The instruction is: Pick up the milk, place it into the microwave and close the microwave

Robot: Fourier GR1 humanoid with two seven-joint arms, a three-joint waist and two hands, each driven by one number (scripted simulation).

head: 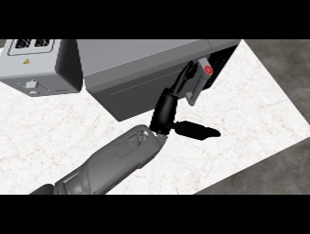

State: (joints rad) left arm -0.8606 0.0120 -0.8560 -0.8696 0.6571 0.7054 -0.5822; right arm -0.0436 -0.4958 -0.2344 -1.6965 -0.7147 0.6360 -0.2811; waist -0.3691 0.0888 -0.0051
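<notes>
A white marbled counter (pixel 42 132) fills most of the view, its right edge cut off against a dark grey mottled floor (pixel 285 160). Two appliances stand at the back — a dark grey microwave (pixel 144 73) and, just to its left, a paler grey box (pixel 32 64) carrying a yellow warning label. One arm shows: the left hand (pixel 167 112) stretches up to the microwave's front, fingers straight and slack, thumb jutting out to the right. At those fingertips, inside the microwave opening, sits the milk (pixel 203 75) — one grey carton with a red cap.
</notes>
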